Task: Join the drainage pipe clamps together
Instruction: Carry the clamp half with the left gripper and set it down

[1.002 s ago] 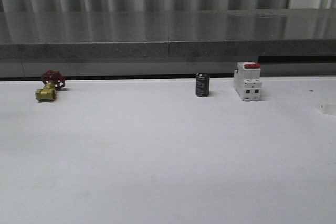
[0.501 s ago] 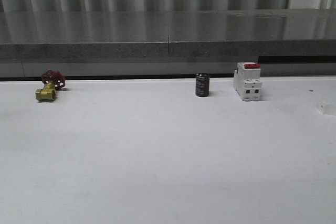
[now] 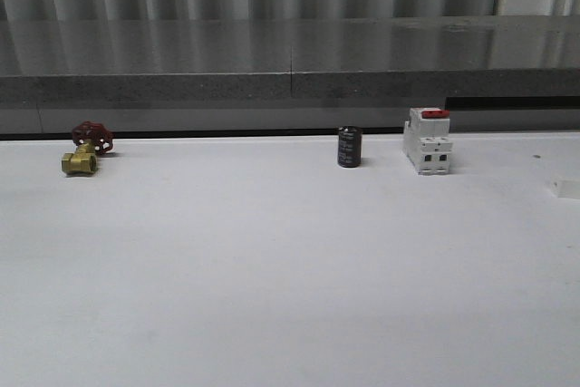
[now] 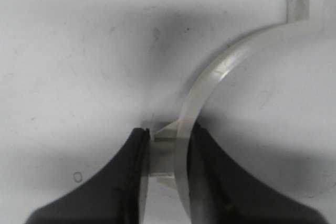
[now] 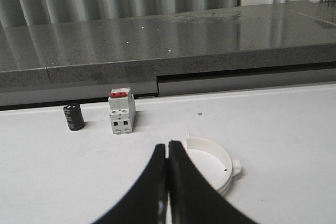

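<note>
In the left wrist view, one white half-ring drainage pipe clamp (image 4: 220,69) curves away over the white table to its far end tab (image 4: 304,1). My left gripper (image 4: 167,145) is shut on that clamp's near end tab, with the strip pressed between both black fingers. In the right wrist view, a second white clamp (image 5: 224,165) lies flat on the table just beside my right gripper (image 5: 168,145). That gripper is shut, its fingers pressed together with nothing between them and not touching the clamp.
Along the table's far edge stand a brass valve with a red handwheel (image 3: 86,151), a black cylinder (image 3: 349,147) and a white breaker with a red top (image 3: 428,140). A small white piece (image 3: 569,189) shows at the right edge. A grey ledge (image 3: 290,79) runs behind the table.
The small white piece at the right edge of the front view has stayed in place. The valve, cylinder and breaker have not moved.
</note>
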Tool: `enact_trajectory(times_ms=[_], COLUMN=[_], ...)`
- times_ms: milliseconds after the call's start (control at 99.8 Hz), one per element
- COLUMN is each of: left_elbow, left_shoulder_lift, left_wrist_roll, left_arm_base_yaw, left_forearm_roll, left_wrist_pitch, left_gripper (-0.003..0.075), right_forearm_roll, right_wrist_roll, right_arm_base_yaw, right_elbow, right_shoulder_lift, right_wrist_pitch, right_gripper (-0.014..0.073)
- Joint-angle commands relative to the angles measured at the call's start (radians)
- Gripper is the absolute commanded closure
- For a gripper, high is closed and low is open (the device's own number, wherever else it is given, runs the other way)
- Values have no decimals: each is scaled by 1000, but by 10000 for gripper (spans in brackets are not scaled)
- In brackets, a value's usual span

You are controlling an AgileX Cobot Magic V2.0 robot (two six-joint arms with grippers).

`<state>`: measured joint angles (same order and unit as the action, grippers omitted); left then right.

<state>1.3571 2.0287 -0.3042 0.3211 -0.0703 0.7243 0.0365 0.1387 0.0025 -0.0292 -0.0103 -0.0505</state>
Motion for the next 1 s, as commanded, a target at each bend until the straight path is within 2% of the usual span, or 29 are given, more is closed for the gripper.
enact_trajectory(times_ms=[0, 180, 341, 591, 842, 992], left_elbow=[28, 28, 28, 28, 28, 28], left_shoulder_lift=[-51, -96, -153, -191, -179, -134], left_wrist_roll=[0, 0, 12, 175, 428, 486], left_arm_base_yaw=[1, -31, -115, -335, -595, -695], left_forearm_roll=[-20, -97, -166, -164, -42, -29], left_wrist_pitch=[-2, 32, 91, 145, 41, 13], left_gripper=[741, 741, 741, 741, 741, 741], right_forearm_roll=[3, 3, 3, 3, 3, 3], right_wrist_roll=[-10, -10, -10, -10, -10, -10], right_arm_base_yaw=[-6, -6, -6, -6, -6, -6], right_elbow=[20, 20, 20, 20, 20, 20], right_shoulder_lift=[-20, -20, -20, -20, -20, -20], right_wrist_pitch=[84, 84, 84, 84, 84, 84], right_gripper=[659, 659, 659, 659, 659, 659])
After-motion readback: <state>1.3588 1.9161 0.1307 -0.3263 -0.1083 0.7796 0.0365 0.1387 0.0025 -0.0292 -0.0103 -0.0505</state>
